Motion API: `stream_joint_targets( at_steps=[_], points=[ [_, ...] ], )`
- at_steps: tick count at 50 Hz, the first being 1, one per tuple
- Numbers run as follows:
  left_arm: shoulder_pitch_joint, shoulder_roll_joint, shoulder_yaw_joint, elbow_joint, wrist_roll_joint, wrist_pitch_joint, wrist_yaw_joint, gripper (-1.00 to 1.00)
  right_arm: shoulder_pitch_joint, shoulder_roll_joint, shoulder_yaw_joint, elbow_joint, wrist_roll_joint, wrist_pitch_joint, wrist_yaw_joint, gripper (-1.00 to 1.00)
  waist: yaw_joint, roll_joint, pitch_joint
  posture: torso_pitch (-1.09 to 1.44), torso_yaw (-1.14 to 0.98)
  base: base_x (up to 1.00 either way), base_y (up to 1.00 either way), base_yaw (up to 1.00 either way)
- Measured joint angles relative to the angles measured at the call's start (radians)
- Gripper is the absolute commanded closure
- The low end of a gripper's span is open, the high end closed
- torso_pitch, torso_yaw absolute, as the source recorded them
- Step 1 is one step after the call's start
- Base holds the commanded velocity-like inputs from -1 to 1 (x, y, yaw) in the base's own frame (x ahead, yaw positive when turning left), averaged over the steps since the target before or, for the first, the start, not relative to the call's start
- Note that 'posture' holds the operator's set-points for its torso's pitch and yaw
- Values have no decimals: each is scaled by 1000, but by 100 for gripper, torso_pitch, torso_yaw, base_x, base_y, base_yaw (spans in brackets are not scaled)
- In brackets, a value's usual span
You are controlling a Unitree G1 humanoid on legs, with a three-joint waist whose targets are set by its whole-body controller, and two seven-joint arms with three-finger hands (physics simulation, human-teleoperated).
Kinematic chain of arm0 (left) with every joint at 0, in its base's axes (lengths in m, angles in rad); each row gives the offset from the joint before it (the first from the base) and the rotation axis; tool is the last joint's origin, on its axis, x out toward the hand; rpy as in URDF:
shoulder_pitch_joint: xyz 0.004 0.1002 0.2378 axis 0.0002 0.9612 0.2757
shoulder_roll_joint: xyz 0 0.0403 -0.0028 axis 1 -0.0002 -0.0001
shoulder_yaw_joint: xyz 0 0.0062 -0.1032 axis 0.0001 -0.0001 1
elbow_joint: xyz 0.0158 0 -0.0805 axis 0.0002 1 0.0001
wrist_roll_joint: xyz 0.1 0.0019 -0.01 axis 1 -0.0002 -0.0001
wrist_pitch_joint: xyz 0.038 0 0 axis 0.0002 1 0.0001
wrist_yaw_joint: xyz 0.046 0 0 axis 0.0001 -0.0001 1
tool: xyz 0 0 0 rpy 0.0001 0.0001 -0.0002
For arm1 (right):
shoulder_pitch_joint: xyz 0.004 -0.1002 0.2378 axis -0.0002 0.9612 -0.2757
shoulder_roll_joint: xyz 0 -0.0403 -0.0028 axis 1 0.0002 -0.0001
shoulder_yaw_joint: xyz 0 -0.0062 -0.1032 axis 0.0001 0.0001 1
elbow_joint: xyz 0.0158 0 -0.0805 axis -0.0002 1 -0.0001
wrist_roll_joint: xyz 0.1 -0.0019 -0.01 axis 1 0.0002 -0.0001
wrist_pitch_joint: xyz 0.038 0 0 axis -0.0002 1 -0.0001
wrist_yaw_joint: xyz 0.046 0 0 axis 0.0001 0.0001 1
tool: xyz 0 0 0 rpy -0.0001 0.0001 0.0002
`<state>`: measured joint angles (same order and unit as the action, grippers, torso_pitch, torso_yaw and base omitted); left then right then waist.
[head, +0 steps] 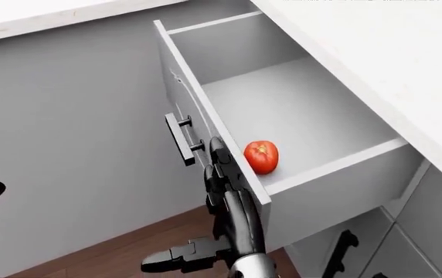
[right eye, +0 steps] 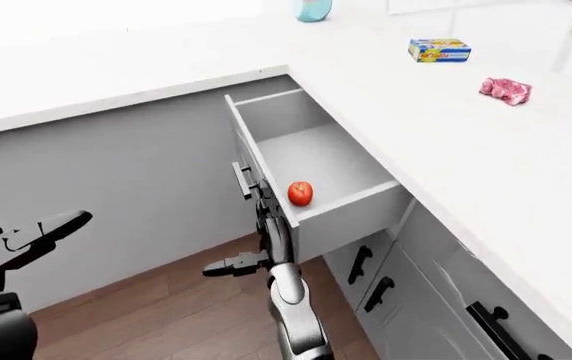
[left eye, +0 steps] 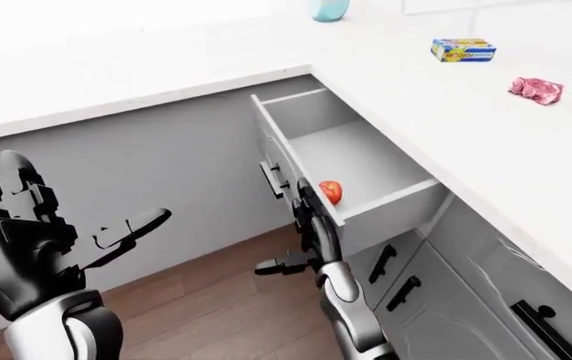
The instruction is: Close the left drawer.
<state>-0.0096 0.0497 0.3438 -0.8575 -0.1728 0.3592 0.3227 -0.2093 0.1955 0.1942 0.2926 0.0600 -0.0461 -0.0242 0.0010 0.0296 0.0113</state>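
While the left drawer (left eye: 351,161) stands pulled well out from under the white counter (left eye: 486,142) in the left-eye view, the right hand (left eye: 306,217) presses flat against the drawer front just below its black handle (left eye: 271,180), fingers spread apart and one dark finger jutting out to the left over the wood floor (left eye: 216,300); the left hand (left eye: 26,225) hangs raised at the view's left edge, fingers apart and gripping nothing, well clear of the drawer. A red tomato (left eye: 330,191) lies inside the drawer against the inner face of its front panel, and a yellow-and-blue box (left eye: 463,50) and a pink piece of raw meat (left eye: 536,89) sit apart on the counter at upper right. From the head view, the drawer fills the upper middle, the tomato resting at its lower corner, and the right hand's dark fingers (head: 222,168) lie along the front panel's edge just beneath the handle. Seen from the right eye, black handles (right eye: 360,264) mark the shut cabinet fronts below the open drawer.
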Motion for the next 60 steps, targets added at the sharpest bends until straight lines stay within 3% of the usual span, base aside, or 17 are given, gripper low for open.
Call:
stream_joint_targets(
  at_steps=[13, 30, 60],
  points=[
    [1, 0, 3, -2, -3, -1, 2, -100, -17, -5, -13, 16, 28, -5, -19, -100, 6, -1, -1, 0, 0, 0, 0, 0],
    [2, -2, 0, -1, -1, -3, 2, -100, 37, -12, 17, -71, 22, 38, -76, -100, 9, -3, -1, 0, 0, 0, 0, 0],
    [4, -3, 0, 1, -1, -6, 3, -100, -10, -38, -35, -34, 23, 30, -136, -100, 17, -6, -1, 0, 0, 0, 0, 0]
  ],
)
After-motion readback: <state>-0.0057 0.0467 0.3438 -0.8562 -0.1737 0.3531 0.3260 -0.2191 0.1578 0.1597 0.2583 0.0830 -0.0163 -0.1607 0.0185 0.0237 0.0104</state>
